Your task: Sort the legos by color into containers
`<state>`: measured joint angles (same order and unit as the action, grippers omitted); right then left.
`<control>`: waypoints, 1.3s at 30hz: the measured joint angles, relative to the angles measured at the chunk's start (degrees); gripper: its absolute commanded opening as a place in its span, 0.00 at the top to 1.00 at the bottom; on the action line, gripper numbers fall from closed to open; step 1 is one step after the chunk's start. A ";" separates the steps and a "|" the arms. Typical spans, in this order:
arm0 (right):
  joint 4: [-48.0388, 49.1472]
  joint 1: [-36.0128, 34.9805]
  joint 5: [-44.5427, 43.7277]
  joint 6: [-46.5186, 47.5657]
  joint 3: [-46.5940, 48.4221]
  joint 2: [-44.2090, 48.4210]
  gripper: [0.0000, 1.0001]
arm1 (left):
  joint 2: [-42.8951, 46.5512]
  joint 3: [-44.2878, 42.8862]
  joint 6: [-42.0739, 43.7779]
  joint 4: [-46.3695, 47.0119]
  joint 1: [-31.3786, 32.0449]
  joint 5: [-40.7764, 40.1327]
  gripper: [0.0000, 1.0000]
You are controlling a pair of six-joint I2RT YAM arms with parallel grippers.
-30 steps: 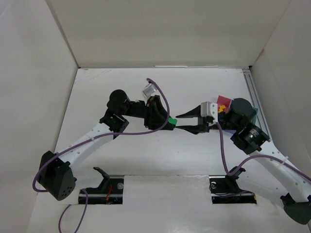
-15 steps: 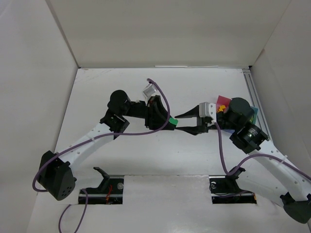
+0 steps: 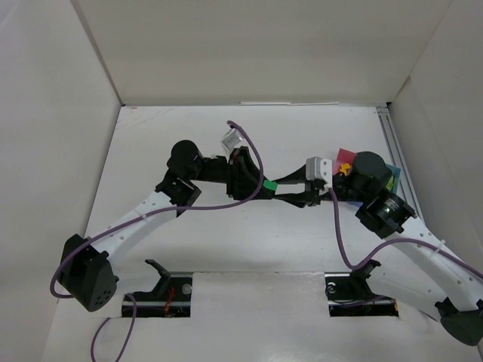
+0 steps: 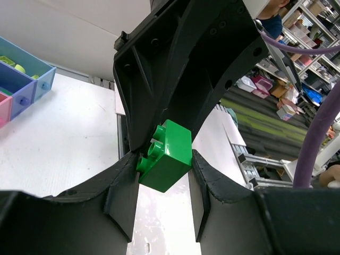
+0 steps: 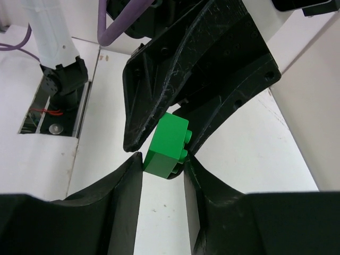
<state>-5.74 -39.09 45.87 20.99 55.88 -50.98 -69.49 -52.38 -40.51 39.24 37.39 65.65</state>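
A bright green lego (image 3: 267,185) hangs above the middle of the table between both grippers, which meet tip to tip. My left gripper (image 4: 163,159) is shut on it; the brick (image 4: 167,156) sits at its fingertips. From the opposite side, my right gripper (image 5: 163,159) has closed in, and both its fingers touch the same brick (image 5: 167,144). The containers (image 4: 24,79) show far left in the left wrist view, with pale yellow-green legos (image 4: 19,68) in the light blue bin. From above, only the pink bin (image 3: 346,155) with orange-yellow pieces (image 3: 343,169) and a teal corner show; my right arm hides the rest.
White walls enclose the table on three sides. A metal rail (image 3: 392,143) runs along the right edge beside the bins. Purple cables (image 3: 253,154) loop over both arms. The arm bases and two mounting slots (image 3: 162,296) lie at the near edge.
My right gripper has slid left onto the green lego and narrowed its jaws around it. The left gripper has held still, shut on the brick.
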 measured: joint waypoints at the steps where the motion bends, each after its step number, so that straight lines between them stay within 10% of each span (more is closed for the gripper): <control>1: -0.07 0.00 -0.31 -0.26 0.02 0.02 0.68 | 0.04 0.00 0.00 0.02 0.00 -0.13 0.83; 9: -0.17 0.00 -2.08 -1.68 0.13 0.11 1.00 | 0.24 0.33 -0.02 0.39 0.00 -0.81 0.68; 18: -0.11 0.00 -9.77 -4.52 1.33 -0.66 1.00 | 0.26 0.35 0.37 -1.38 0.15 -1.03 0.18; 30: -6.78 1.99 -27.80 -10.95 5.90 -1.03 1.00 | 0.96 -0.15 4.81 -12.11 -2.43 -4.76 0.00; 39: -21.07 26.86 -47.74 -25.59 10.19 -11.67 1.00 | -3.58 -17.73 5.09 -54.51 -3.65 -58.90 0.00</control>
<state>-26.81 -12.23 -1.87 -4.60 66.06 -62.65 -73.08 -70.11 -35.42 -15.27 33.74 6.74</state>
